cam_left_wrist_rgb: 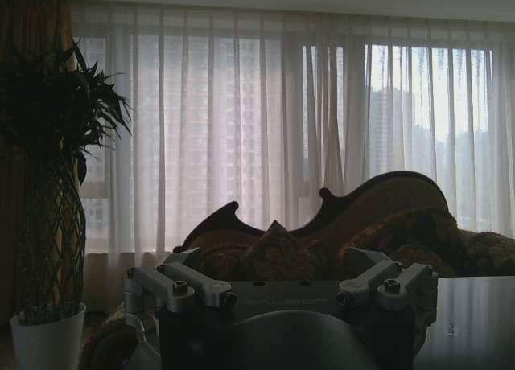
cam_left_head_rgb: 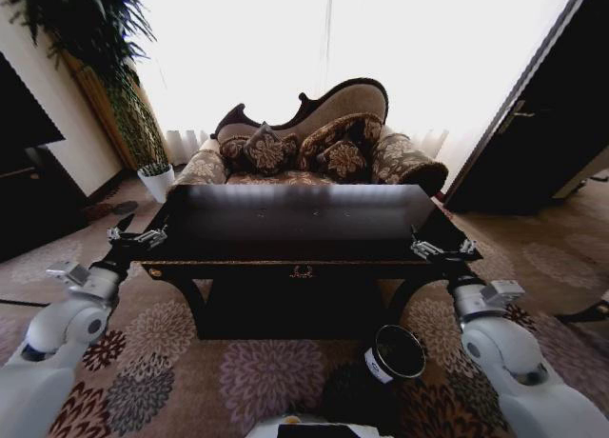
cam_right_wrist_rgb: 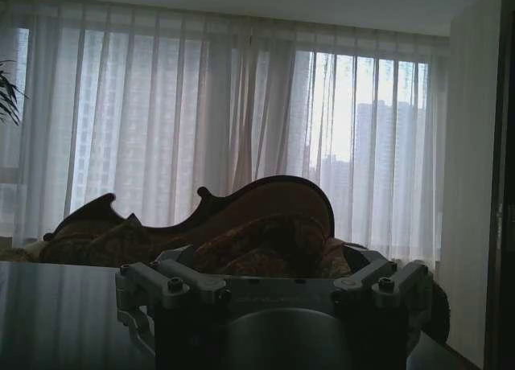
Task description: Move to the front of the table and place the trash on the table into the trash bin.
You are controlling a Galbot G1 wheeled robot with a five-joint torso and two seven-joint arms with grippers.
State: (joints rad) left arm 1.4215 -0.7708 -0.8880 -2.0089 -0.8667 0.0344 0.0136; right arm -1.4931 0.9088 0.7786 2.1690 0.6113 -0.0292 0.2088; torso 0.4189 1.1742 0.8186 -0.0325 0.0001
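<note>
Glossy black, the counter (cam_left_head_rgb: 295,219) stands before the robot with a sofa (cam_left_head_rgb: 314,143) behind it. At the counter's left front corner the left gripper (cam_left_head_rgb: 135,235) hovers, its fingers (cam_left_head_rgb: 152,236) spread wide and holding nothing. On the carpet below the counter's front edge, toward the right, sits the black bin (cam_left_head_rgb: 392,354). At the right front corner the right gripper (cam_left_head_rgb: 440,249) hovers likewise, spread and bare. No trash can be made out on the counter.
</note>
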